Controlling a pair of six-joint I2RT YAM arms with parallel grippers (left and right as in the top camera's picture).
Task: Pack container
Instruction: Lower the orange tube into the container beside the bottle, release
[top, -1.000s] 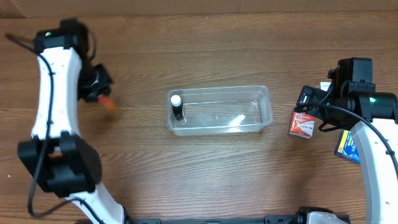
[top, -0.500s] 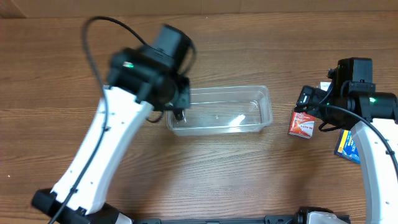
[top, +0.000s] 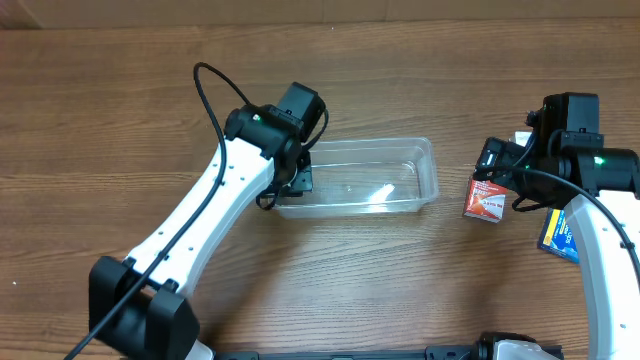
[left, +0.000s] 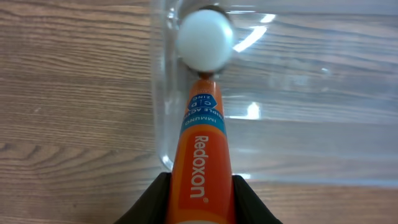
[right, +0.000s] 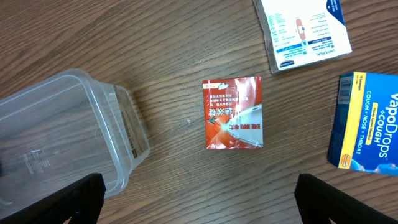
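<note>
The clear plastic container (top: 400, 175) lies mid-table; it also shows in the left wrist view (left: 311, 93) and the right wrist view (right: 56, 130). My left gripper (top: 292, 175) hovers over its left end, shut on an orange Redoxon tube (left: 202, 162). The tube points at a small white-capped bottle (left: 205, 38) standing inside the container's left end. My right gripper (top: 505, 175) is open and empty above a red box (top: 486, 201), which lies flat on the table in the right wrist view (right: 233, 114).
A blue and yellow VapoDrops box (right: 367, 121) lies right of the red box, also visible overhead (top: 556, 238). A white and blue bandage box (right: 303, 31) lies beyond it.
My left arm swung from the table's far left to the container's left end, carrying the orange tube. The right arm has not moved.
</note>
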